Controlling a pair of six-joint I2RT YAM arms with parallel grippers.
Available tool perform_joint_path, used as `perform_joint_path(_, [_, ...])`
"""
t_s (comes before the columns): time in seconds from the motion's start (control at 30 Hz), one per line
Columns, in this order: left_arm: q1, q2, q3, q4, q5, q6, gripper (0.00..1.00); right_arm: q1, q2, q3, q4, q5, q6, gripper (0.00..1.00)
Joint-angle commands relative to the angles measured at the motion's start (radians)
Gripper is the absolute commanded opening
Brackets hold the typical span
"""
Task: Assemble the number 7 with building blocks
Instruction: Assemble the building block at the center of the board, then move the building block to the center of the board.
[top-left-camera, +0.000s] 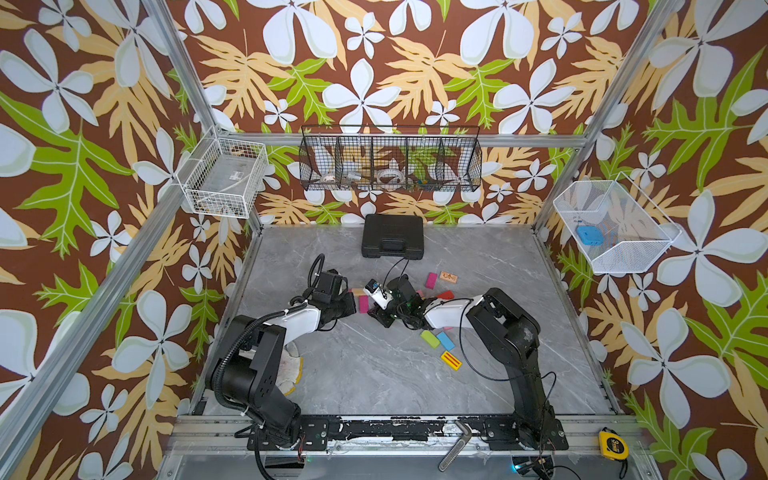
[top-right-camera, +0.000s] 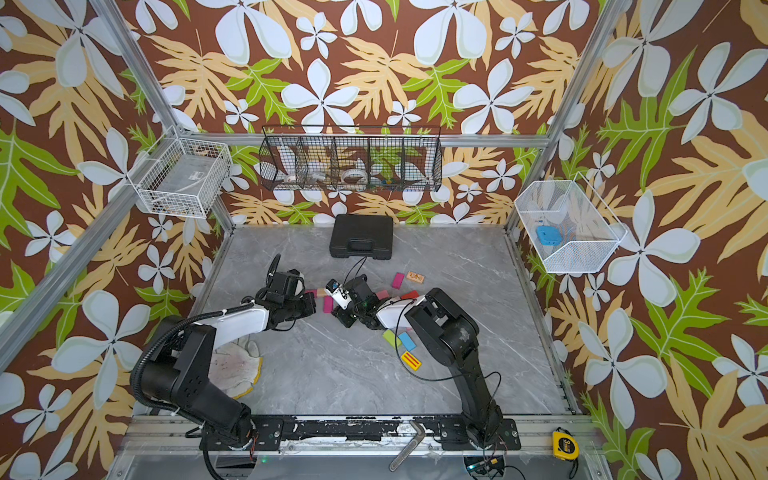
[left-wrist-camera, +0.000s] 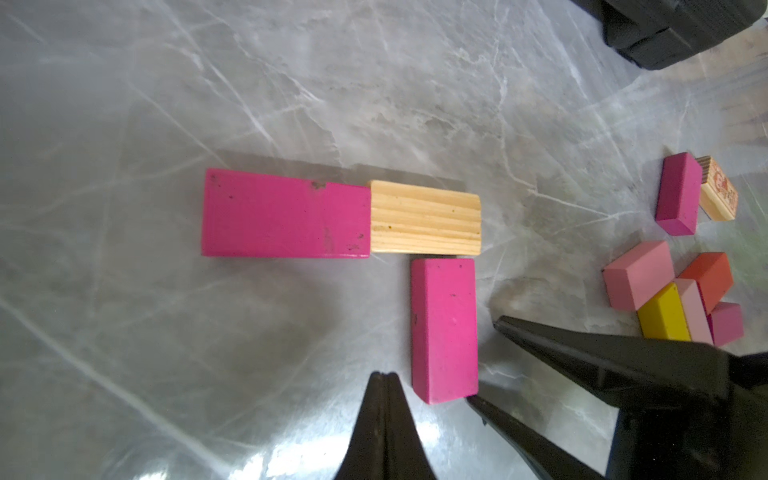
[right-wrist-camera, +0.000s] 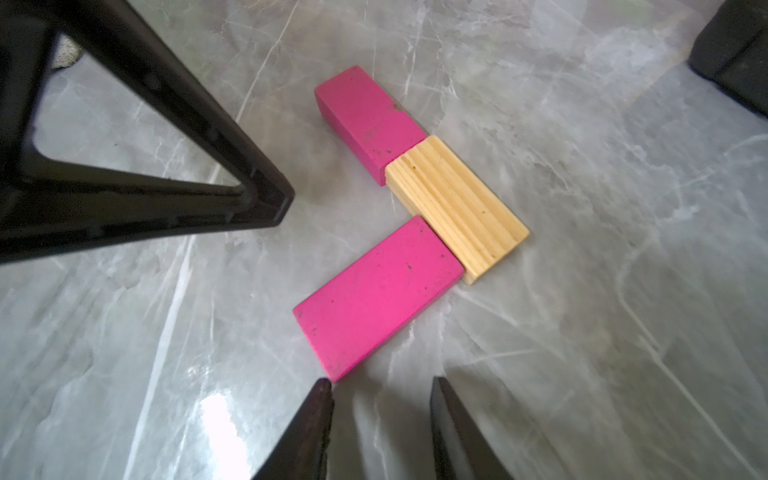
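The bar (left-wrist-camera: 340, 216) and first stem block (left-wrist-camera: 444, 328) lie mid-frame, the stem looks unfinished; left gripper (left-wrist-camera: 383, 376) clenched empty, right gripper (right-wrist-camera: 381, 380) released.

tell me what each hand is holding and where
Nothing is held: the left hand is shut and empty, the right hand open with nothing in its gap.
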Motion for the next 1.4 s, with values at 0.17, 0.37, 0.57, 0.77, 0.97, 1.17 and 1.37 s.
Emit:
perform_joint_path(0.17, [0.001,-0.012,0.0,-0.01,0.002,-0.001,0.0,-0.008,-0.051,-0.054,-0.039,-0.017,-0.019,0.4])
perform_joint_path(0.37, [0.0,-0.066,-0.003,-0.029,0.0,-0.007,0.0,-0.054,-0.181,-0.118,-0.011,-0.06,0.018,0.43])
perform_joint_path(0.57, [0.0,-0.139,-0.017,-0.055,0.021,-0.012,0.16,-0.123,-0.191,-0.065,-0.156,0.038,0.097,0.54])
perform_joint_path(0.77, [0.001,-0.212,-0.045,-0.058,0.045,-0.011,0.53,-0.181,-0.195,-0.055,-0.211,0.107,0.143,0.67])
perform_joint_path(0.97, [0.0,-0.268,-0.07,-0.044,0.072,-0.02,0.8,-0.22,-0.191,-0.057,-0.254,0.157,0.184,0.72])
perform_joint_path(1.17, [0.001,-0.292,-0.075,-0.045,0.07,-0.017,0.87,-0.242,-0.188,-0.073,-0.266,0.134,0.181,0.77])
perform_joint_path(1.37, [0.0,-0.29,-0.072,-0.045,0.07,-0.019,0.88,-0.243,-0.158,-0.053,-0.26,0.05,0.184,0.79])
